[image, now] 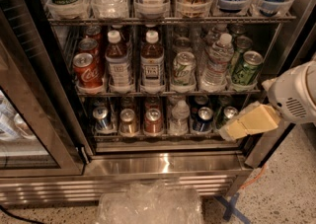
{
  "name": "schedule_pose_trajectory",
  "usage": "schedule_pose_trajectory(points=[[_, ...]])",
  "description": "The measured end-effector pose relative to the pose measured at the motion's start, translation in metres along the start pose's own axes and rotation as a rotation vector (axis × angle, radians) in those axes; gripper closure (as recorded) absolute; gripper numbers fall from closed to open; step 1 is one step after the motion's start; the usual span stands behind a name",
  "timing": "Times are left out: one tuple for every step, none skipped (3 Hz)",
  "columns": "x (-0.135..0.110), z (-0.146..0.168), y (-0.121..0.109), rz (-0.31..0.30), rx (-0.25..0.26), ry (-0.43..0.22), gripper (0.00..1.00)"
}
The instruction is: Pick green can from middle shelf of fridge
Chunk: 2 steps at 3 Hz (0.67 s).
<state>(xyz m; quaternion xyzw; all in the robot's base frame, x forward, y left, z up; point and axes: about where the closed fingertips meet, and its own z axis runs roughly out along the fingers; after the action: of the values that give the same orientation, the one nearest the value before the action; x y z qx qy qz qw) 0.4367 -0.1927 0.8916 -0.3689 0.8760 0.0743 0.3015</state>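
Observation:
The fridge (pixel 163 165) stands open with its wire racks in view. On the middle shelf (pixel 168 90) the bright green can (pixel 246 70) stands at the front of the far right lane, with more green cans behind it. A paler whitish-green can (pixel 183 69) sits two lanes to its left. My gripper (pixel 232 130) comes in from the right edge on a white arm. Its yellowish fingers (pixel 252 122) point left, in front of the lower shelf's right end, below the green can and apart from it.
A red cola can (pixel 85 70), brown tea bottles (pixel 151 67) and a water bottle (pixel 216 62) fill the middle shelf. Short cans line the lower rack (pixel 148 122). The glass door (pixel 19 119) at left is shut. Crumpled clear plastic (pixel 148 203) lies on the floor.

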Motion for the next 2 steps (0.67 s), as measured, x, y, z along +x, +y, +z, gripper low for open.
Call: schedule_pose_trajectory(points=[[0.0000, 0.0001, 0.0000, 0.000, 0.000, 0.000, 0.00], [-0.0004, 0.0069, 0.0001, 0.020, 0.004, -0.021, 0.00]])
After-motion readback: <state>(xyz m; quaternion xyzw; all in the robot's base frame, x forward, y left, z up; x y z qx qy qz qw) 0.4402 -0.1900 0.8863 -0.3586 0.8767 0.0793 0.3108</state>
